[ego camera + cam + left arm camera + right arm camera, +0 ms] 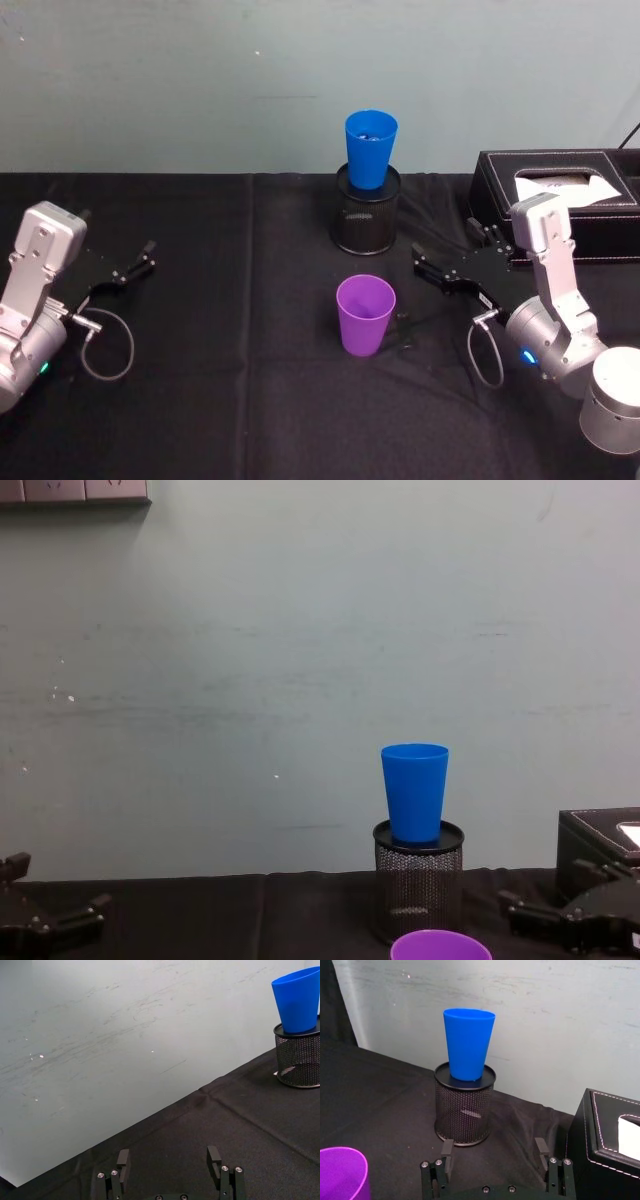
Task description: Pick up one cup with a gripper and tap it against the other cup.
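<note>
Toward the table's (pixel 200 420) back edge, the mesh pen holder (pixel 366 222) carries the blue cup (pixel 370 148). The purple cup (pixel 364 315), mid-table, looks light, smooth and slippery; grasp mid-wall. Right gripper (pixel 447 268) waits beside it, jaws apart; left gripper (pixel 122 275) idles open near the left edge.

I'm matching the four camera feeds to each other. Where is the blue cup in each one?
Head: blue cup top centre, seated in the mesh holder.
Left wrist: upper right corner.
Right wrist: centre, upper half.
Chest: right of centre.
Shared landmark: the mesh holder beneath it.
</note>
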Tool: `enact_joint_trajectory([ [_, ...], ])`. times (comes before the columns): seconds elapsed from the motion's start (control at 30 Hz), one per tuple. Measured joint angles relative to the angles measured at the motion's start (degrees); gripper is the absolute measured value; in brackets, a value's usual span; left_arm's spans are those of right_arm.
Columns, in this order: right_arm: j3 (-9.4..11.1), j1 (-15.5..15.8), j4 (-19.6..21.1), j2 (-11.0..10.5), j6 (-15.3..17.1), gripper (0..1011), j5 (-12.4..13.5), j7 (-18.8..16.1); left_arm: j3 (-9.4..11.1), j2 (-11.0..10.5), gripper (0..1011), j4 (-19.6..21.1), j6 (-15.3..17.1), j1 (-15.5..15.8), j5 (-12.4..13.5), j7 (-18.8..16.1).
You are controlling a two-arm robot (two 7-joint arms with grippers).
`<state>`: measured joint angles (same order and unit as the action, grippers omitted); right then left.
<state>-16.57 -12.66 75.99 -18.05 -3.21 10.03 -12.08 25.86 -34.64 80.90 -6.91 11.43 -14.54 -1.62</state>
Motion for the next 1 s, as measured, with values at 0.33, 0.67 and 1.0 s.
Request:
enact_joint_trajectory([
  [0.33,0.3,-1.0,-2.3,0.6,-1.5,1002,0.2,-2.5,0.0,0.0,1000,0.0,0.0,0.0,0.0,0.0],
  [0.67,0.3,-0.9,-2.0,0.6,-1.2,1002,0.0,-2.1,0.0,0.0,1000,0.0,0.0,0.0,0.0,0.0],
  [1.0,0.2,-0.8,-1.9,0.5,-1.1,1002,-0.1,-1.9,0.0,0.0,1000,0.0,0.0,0.0,0.0,0.0],
])
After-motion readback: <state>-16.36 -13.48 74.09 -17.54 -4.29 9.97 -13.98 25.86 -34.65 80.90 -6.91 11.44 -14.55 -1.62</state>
